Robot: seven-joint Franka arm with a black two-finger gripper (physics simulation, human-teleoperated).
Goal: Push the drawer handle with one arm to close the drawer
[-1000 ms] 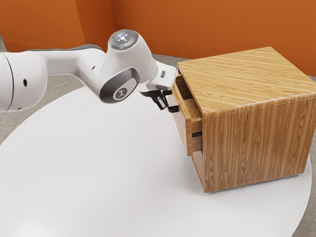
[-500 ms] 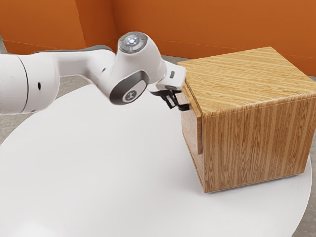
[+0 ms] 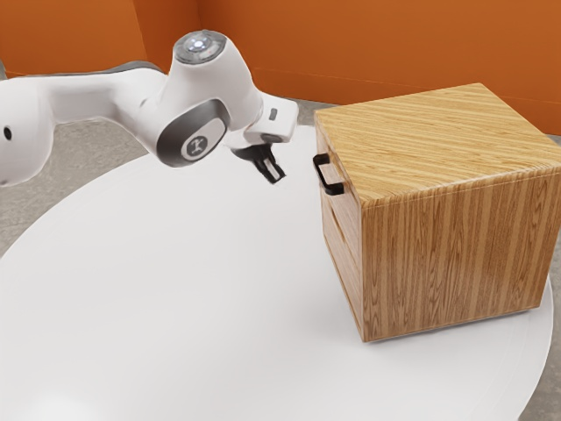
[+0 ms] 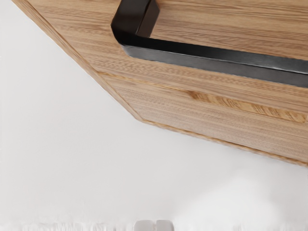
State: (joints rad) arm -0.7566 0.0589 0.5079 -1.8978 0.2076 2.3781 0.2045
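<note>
Gripper [image 3: 278, 178], empty, hung above the white table [image 3: 175, 307] with its fingers [image 4: 143, 225] together, side by side and holding nothing. It stood just off the front of the wooden cabinet [image 3: 456, 246], with bare space between its tips and the black handle [image 3: 323, 178]. The handle sat on the upper drawer front [image 3: 349, 210], near the top of the cabinet, on the side facing the arm [image 3: 105, 101], and only the handle stuck out from that face. The drawer front lay flush with the frame as far as the exterior view showed: no side wall or inside of a drawer was to be seen, and below the handle ran just a narrow seam. The wrist view agreed, with the panel behind the handle looking level with the wood beneath it.

By the look of it, the push was done and the drawer shut, so nothing of the task proper seemed left. A last hair of a gap would have been hard to rule out from those angles. What remained was most likely only to keep the hand clear, since a brush or hook against the handle could have pulled the drawer open again.
</note>
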